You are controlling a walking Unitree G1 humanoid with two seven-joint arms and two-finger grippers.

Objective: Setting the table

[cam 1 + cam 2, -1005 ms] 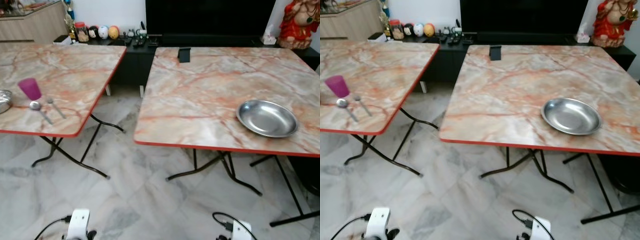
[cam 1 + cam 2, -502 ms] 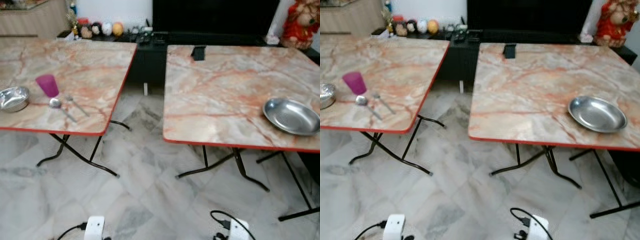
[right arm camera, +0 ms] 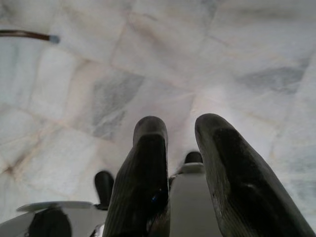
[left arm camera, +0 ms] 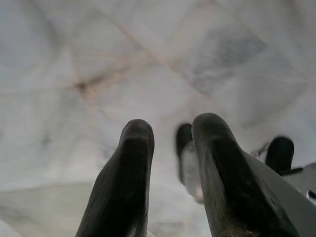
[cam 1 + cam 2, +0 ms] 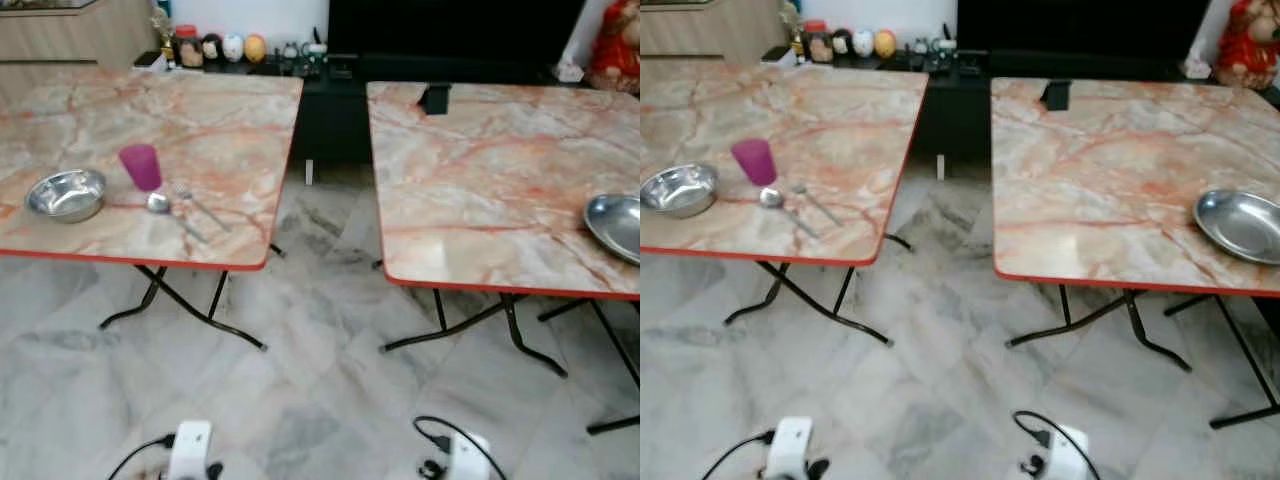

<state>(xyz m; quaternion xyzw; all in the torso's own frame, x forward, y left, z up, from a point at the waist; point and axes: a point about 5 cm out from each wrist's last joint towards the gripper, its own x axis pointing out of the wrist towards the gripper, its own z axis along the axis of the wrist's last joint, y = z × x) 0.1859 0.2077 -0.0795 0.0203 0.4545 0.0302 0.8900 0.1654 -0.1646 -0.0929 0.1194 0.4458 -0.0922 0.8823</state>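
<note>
On the left marble table [image 5: 120, 100] stand a steel bowl [image 5: 65, 193] and a purple cup [image 5: 141, 166]. A spoon [image 5: 160, 205] and a fork [image 5: 200, 207] lie just right of the cup. A steel plate [image 5: 615, 222] rests near the front right of the right marble table [image 5: 480, 170], cut off by the picture's edge. Both arms hang low over the floor, away from the tables. My left gripper [image 4: 170, 131] and right gripper [image 3: 180, 128] point down at the tiles, fingers slightly apart and holding nothing.
A gap of grey marble floor [image 5: 330, 330] runs between the two folding tables, whose black legs [image 5: 180, 305] splay underneath. A small black object [image 5: 435, 98] stands at the right table's far edge. A dark TV console [image 5: 330, 90] with ornaments lies behind.
The camera has swung left: the steel bowl is fully in view and the plate has slid to the picture's right edge. The objects themselves have not moved.
</note>
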